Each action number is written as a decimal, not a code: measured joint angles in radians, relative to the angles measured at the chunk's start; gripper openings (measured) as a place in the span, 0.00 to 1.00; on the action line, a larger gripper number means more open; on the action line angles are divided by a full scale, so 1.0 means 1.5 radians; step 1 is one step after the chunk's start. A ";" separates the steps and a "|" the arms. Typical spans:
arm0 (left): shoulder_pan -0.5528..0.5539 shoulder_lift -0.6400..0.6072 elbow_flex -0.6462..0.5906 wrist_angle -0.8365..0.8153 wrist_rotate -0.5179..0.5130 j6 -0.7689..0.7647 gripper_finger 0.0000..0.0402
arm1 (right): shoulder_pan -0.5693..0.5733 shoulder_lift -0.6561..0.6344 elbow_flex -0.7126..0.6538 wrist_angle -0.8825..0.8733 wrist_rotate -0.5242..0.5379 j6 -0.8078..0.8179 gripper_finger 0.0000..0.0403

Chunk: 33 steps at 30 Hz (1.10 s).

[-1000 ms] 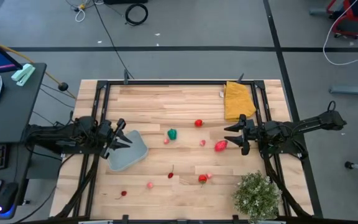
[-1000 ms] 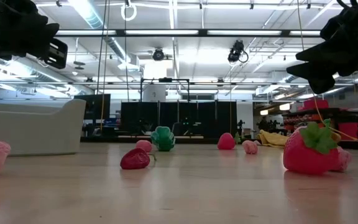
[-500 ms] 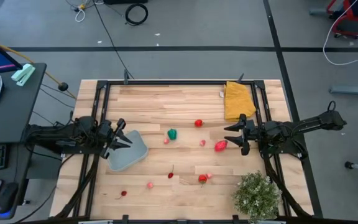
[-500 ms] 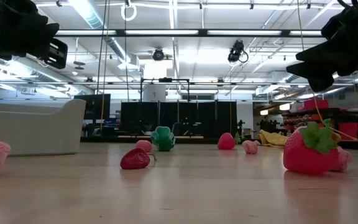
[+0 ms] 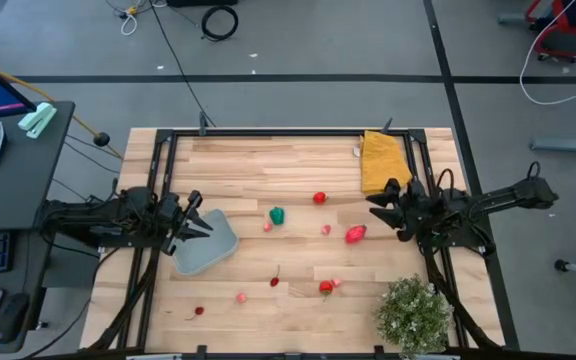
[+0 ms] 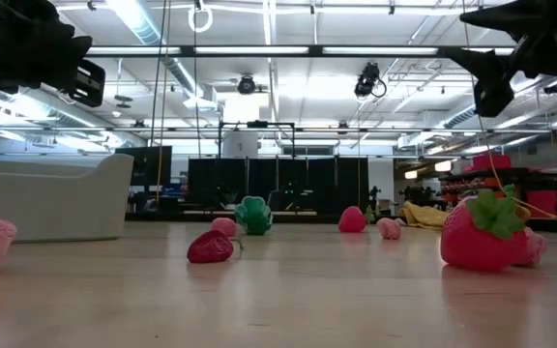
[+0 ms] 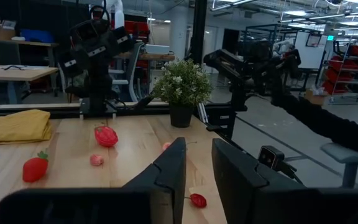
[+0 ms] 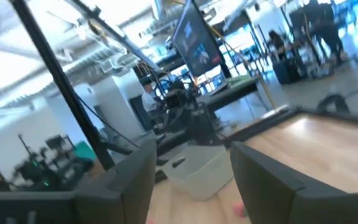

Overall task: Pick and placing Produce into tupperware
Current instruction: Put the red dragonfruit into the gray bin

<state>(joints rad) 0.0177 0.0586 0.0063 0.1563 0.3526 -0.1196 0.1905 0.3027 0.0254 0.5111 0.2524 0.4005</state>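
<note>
- The tupperware (image 5: 206, 243) lay on the left side of the table (image 5: 298, 160), with nothing visible inside it; from the low view it showed as a pale wall (image 6: 51, 196) at the left.
- The produce was scattered over the wood, all outside the tupperware: a green piece (image 5: 277, 215) near the middle, a red piece (image 5: 319, 198) beyond it, a large red strawberry (image 5: 355, 235) toward the right, 2 small pink bits (image 5: 326, 230) near them, and a strawberry with a green cap (image 5: 326, 288) near the front.
- More small red and pink pieces (image 5: 240, 297) lay along the front, well apart from the tupperware.
- A yellow cloth (image 5: 382, 160) sat at the far right corner and a bushy plant (image 5: 412, 312) at the near right corner.
- The left gripper (image 5: 194, 222) hung at the tupperware's left edge, its fingers (image 7: 166, 177) a little apart and holding nothing.
- The right gripper (image 5: 386, 200) hovered just right of the large strawberry, tilted, fingers (image 8: 263, 180) about half open and empty.
</note>
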 joint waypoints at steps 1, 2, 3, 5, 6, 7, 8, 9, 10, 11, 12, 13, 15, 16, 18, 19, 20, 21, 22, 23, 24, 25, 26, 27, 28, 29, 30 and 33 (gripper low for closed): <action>0.000 0.000 0.000 0.000 0.000 0.000 0.21 | 0.000 0.006 0.000 0.002 -0.006 -0.015 0.54; 0.000 0.000 0.000 0.000 0.000 0.000 0.21 | 0.000 0.012 0.001 0.002 -0.012 -0.025 0.54; 0.000 0.000 0.000 0.000 0.000 0.000 0.22 | 0.000 0.018 0.007 0.000 -0.015 -0.029 0.54; 0.000 0.000 0.000 0.000 0.000 0.000 0.22 | 0.000 0.036 0.035 0.000 -0.018 -0.028 0.54; 0.000 0.000 0.000 0.001 0.000 0.000 0.23 | 0.000 0.048 0.055 -0.005 -0.019 -0.025 0.54; 0.000 0.000 0.000 0.004 0.000 0.001 0.23 | 0.000 0.064 0.080 -0.019 -0.025 -0.025 0.54; 0.001 0.000 0.000 0.007 0.000 0.001 0.23 | 0.000 0.084 0.107 -0.042 -0.030 -0.027 0.54; 0.002 0.000 0.000 0.007 0.000 0.001 0.22 | 0.001 0.110 0.138 -0.069 -0.032 -0.028 0.54; 0.002 0.000 0.000 0.008 0.000 0.001 0.22 | 0.002 0.139 0.171 -0.093 -0.033 -0.030 0.54; 0.002 0.000 0.000 0.010 0.000 0.001 0.22 | 0.002 0.172 0.203 -0.114 -0.033 -0.036 0.54; 0.002 0.000 0.000 0.011 0.000 0.001 0.21 | 0.002 0.208 0.236 -0.129 -0.033 -0.045 0.54; 0.002 0.000 0.000 0.011 0.000 0.001 0.21 | 0.002 0.247 0.271 -0.145 -0.033 -0.058 0.54; 0.002 0.000 0.000 0.011 0.000 0.001 0.20 | 0.001 0.320 0.340 -0.195 -0.034 -0.100 0.54; 0.002 0.000 0.000 0.011 0.000 0.001 0.20 | 0.001 0.354 0.375 -0.230 -0.034 -0.126 0.54; 0.002 0.000 0.000 0.011 0.000 0.001 0.20 | 0.002 0.415 0.443 -0.306 -0.035 -0.164 0.54; 0.002 0.000 0.000 0.013 0.000 0.001 0.20 | 0.001 0.443 0.474 -0.327 -0.035 -0.171 0.54; 0.002 0.000 0.000 0.015 0.000 0.001 0.20 | 0.001 0.470 0.505 -0.337 -0.035 -0.173 0.54; 0.002 0.000 0.000 0.019 0.000 0.001 0.21 | 0.001 0.494 0.531 -0.340 -0.035 -0.169 0.54; 0.002 0.000 0.000 0.022 0.000 0.003 0.21 | 0.001 0.519 0.558 -0.343 -0.035 -0.159 0.54; 0.002 0.000 0.000 0.025 0.000 0.007 0.21 | 0.001 0.543 0.587 -0.343 -0.035 -0.146 0.54; 0.002 0.000 0.000 0.030 0.000 0.018 0.21 | 0.001 0.565 0.616 -0.342 -0.035 -0.134 0.54; 0.002 0.000 0.000 0.036 0.000 0.035 0.22 | 0.001 0.584 0.644 -0.344 -0.035 -0.118 0.54; 0.002 0.000 0.000 0.039 0.000 0.054 0.22 | 0.001 0.601 0.675 -0.344 -0.035 -0.102 0.54; 0.002 0.000 0.000 0.043 0.000 0.076 0.22 | 0.001 0.618 0.706 -0.342 -0.035 -0.085 0.54; 0.002 0.000 0.000 0.049 0.000 0.098 0.22 | 0.001 0.631 0.735 -0.342 -0.035 -0.069 0.54; 0.002 0.000 0.000 0.055 -0.001 0.117 0.22 | 0.001 0.645 0.764 -0.341 -0.033 -0.055 0.54; 0.002 0.000 0.000 0.058 0.000 0.132 0.22 | 0.001 0.659 0.795 -0.333 -0.030 -0.042 0.54; 0.002 0.000 0.000 0.072 0.000 0.165 0.22 | -0.014 0.683 0.895 -0.400 -0.045 -0.043 0.54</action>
<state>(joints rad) 0.0204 0.0582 0.0063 0.2649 0.3519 0.1282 0.1701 1.3274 1.3675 -0.0882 0.1852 0.3358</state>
